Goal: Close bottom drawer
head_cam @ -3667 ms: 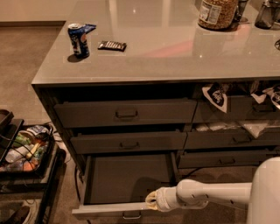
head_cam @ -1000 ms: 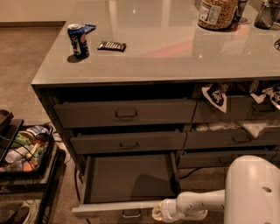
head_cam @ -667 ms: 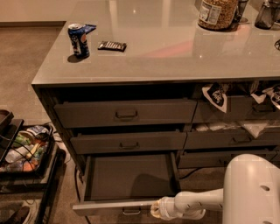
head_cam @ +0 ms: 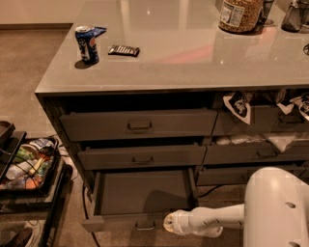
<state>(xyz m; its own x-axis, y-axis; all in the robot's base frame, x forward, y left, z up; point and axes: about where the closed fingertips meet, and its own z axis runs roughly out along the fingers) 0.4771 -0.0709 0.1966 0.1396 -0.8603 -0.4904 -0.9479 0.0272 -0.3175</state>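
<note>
Progress on the closing looks slight: the bottom drawer (head_cam: 145, 193) stands pulled far out from the cabinet at about 6 o'clock in the view, with its whole long tray exposed, so nearly all of the push is still to be done. The gripper (head_cam: 170, 223) sits at the drawer's front edge, just at 3 o'clock of the small metal pull handle (head_cam: 145, 225) and apparently touching or almost touching the front panel. Whether it is spread or closed cannot be told from here. The white arm reaches in from 4 o'clock. I judge it placed to press the front inward. The drawer's tray is bare grey, with nothing lying in it to catch. Above it, the middle drawer (head_cam: 142, 157) and the top drawer (head_cam: 140, 124) both stand slightly ajar, and their contents are hidden. In the neighbouring stack at 3 o'clock, the open drawers hold snack packets (head_cam: 239, 105) that hang over the fronts. On the tabletop (head_cam: 193, 58) a blue can (head_cam: 87, 44) and a dark wrapped bar (head_cam: 123, 50) lie at 11 o'clock, and a jar (head_cam: 239, 14) stands at 1 o'clock.
</note>
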